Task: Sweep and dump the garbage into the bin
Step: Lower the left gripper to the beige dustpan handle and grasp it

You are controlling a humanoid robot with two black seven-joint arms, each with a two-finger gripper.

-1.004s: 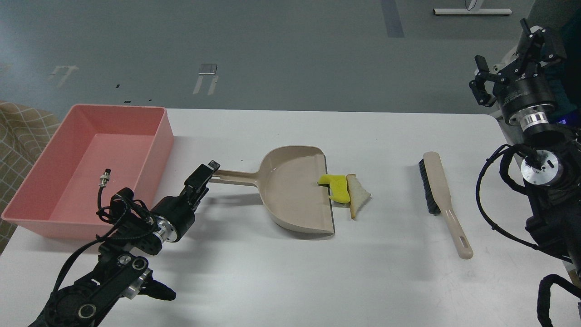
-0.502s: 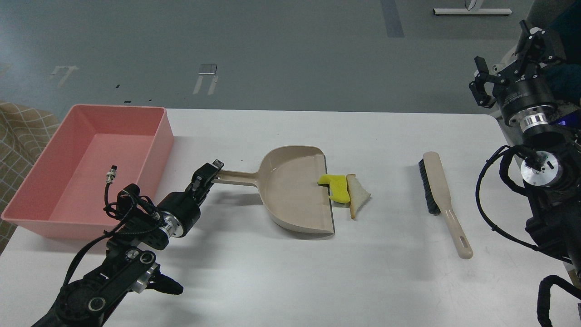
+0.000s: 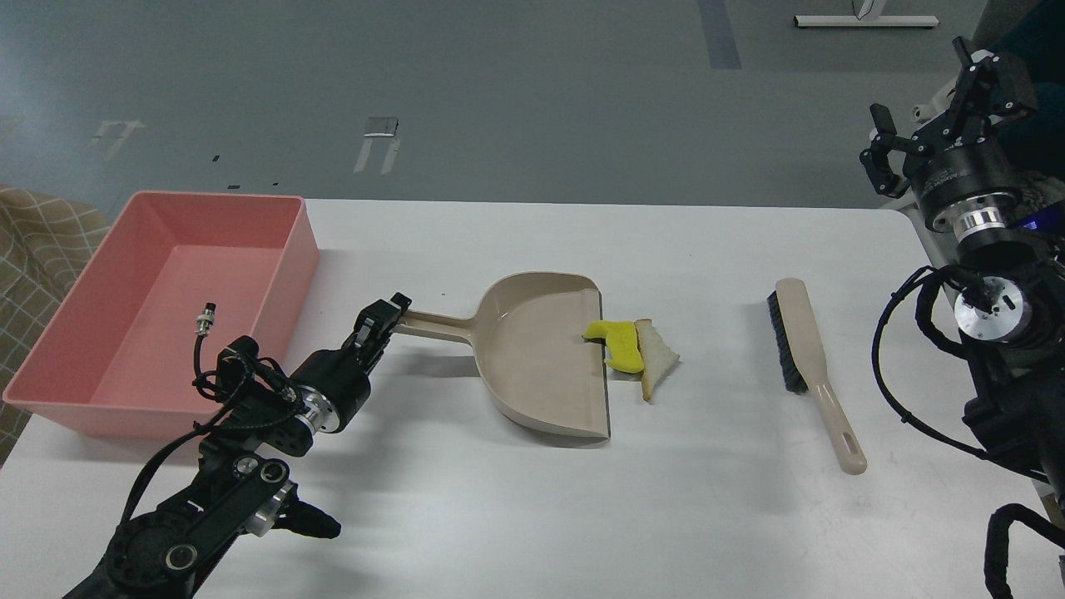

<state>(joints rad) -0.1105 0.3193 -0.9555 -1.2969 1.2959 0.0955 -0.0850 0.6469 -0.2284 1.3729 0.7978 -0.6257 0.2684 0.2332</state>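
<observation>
A: What is nearest?
B: At eight o'clock, the left gripper [image 3: 384, 314] pinches the dustpan [image 3: 539, 353] handle's tip. Garbage [image 3: 632, 349] lies at centre, against the pan's lip.
A: Farther out?
B: Brush [image 3: 811, 366] at three; right gripper [image 3: 932, 112] spread at two; bin [image 3: 287, 249] at ten. Hold the pan flat and steady.

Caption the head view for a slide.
Left gripper at the dustpan handle; garbage at its lip, brush untouched, pink bin waiting.

The left end effector [image 3: 384, 317] has reached the dustpan [image 3: 532, 358] handle and nudged it slightly.
</observation>
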